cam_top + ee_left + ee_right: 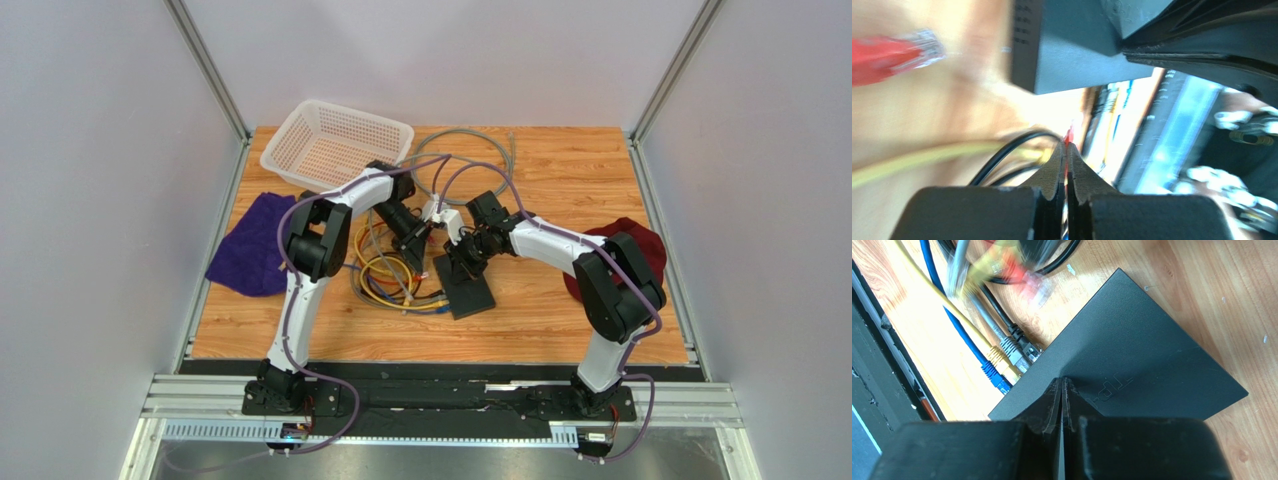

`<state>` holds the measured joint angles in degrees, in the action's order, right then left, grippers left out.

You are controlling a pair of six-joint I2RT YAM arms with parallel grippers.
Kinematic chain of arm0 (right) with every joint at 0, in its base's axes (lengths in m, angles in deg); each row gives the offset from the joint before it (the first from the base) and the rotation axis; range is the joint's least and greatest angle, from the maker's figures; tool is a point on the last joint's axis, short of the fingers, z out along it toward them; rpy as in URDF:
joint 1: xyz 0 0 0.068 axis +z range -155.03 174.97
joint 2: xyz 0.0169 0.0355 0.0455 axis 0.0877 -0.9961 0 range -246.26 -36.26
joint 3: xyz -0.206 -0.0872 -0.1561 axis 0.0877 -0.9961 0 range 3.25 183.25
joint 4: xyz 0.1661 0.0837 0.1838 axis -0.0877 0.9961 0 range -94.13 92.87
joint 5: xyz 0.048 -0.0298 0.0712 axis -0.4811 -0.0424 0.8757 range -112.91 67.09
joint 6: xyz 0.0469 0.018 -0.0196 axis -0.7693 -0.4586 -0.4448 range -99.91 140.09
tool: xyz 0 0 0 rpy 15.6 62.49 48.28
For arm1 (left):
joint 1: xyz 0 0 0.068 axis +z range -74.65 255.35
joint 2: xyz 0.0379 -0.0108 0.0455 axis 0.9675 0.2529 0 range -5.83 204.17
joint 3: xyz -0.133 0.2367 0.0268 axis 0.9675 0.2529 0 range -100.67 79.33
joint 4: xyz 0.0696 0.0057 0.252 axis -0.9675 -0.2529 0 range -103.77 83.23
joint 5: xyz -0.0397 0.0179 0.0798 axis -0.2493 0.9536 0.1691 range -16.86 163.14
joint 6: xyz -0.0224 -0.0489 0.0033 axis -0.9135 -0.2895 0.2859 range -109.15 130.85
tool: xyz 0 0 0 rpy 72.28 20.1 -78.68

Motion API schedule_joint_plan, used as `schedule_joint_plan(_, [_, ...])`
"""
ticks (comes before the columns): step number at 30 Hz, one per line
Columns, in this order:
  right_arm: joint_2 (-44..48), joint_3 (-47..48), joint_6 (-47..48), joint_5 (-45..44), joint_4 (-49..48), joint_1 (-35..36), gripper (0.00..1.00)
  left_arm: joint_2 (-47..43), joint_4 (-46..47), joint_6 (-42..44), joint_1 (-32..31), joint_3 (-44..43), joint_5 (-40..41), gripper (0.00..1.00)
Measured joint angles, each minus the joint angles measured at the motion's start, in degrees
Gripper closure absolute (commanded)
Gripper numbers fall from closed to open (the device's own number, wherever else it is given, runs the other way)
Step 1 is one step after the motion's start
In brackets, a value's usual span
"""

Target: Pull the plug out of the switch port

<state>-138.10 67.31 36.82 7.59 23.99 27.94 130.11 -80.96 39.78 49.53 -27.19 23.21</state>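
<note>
The black switch (pixel 468 288) lies flat mid-table; it also shows in the right wrist view (pixel 1142 355) and the left wrist view (pixel 1072 45). Blue (pixel 994 377), yellow (pixel 1002 362), grey and black plugs sit in its ports. A red plug (pixel 1032 285) hangs free of the switch, blurred, and also shows in the left wrist view (pixel 922 44). My left gripper (pixel 1067 146) is shut on the thin red cable, just left of the switch (pixel 428 238). My right gripper (pixel 1061 381) is shut, its tips on the switch's top (pixel 462 262).
A white mesh basket (pixel 335 143) stands at the back left, a purple cloth (pixel 252 245) at the left edge, a dark red cloth (pixel 640 250) at the right. A grey cable coil (pixel 470 150) lies behind the arms. Tangled coloured cables (pixel 385 275) lie left of the switch.
</note>
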Motion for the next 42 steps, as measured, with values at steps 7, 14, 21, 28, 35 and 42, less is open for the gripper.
schedule_joint_plan(7, [0.04, -0.13, -0.24, 0.00, -0.20, 0.00, 0.95, -5.62, 1.51, 2.51, 2.36, -5.70, 10.97, 1.00])
schedule_joint_plan(14, [0.42, -0.63, -0.35, -0.15, -0.79, 0.00, 0.95, -7.19, 6.91, 0.85, 3.48, -4.63, 15.45, 0.74])
schedule_joint_plan(21, [2.73, -3.43, -0.37, -1.07, -2.12, 0.02, 0.95, -13.62, 11.08, -0.44, 3.21, 4.42, 4.42, 0.65])
schedule_joint_plan(28, [3.69, -4.24, -0.37, -1.97, -2.14, 0.02, 0.96, -10.38, 2.60, 6.45, 1.11, 2.25, -8.48, 0.65])
schedule_joint_plan(35, [5.49, -5.95, -0.37, -2.86, -1.86, 0.02, 0.97, -3.17, 0.26, 14.97, -0.04, 10.45, -15.91, 0.62])
schedule_joint_plan(42, [8.68, -8.15, -0.39, -4.55, -0.24, 0.00, 0.91, -15.63, 19.67, -3.58, -2.32, 27.80, -9.57, 0.61])
